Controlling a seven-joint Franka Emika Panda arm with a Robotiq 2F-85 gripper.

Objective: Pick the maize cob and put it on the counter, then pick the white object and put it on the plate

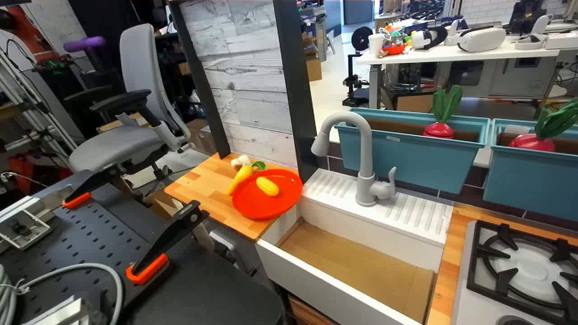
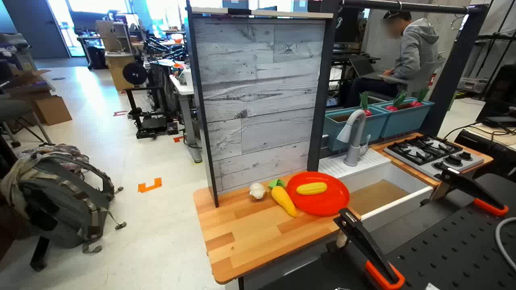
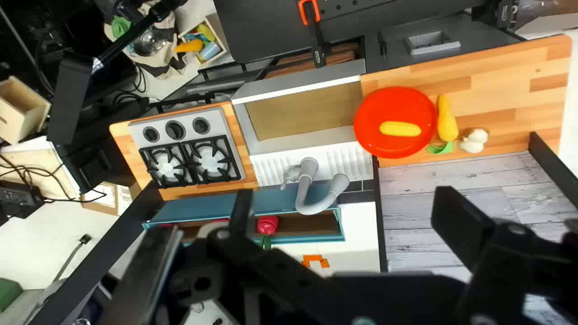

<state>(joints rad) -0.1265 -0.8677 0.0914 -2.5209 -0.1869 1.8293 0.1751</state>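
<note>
Occupying the plate, the maize cob likely goes 1st, making room for the white object on the surface; and the end effector gapes wide, empty!

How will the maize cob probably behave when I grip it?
The maize cob, rounded and elongated, may roll sideways if nudged. The plate beneath looks glossy, so the cob might slide. Its uniform, moulded look suggests light, stiff plastic.

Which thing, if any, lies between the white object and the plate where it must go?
A yellow carrot-shaped vegetable with a green leafy end lies on the counter between the white object and the plate. The maize cob also lies on the plate, taking some of its surface.
</note>
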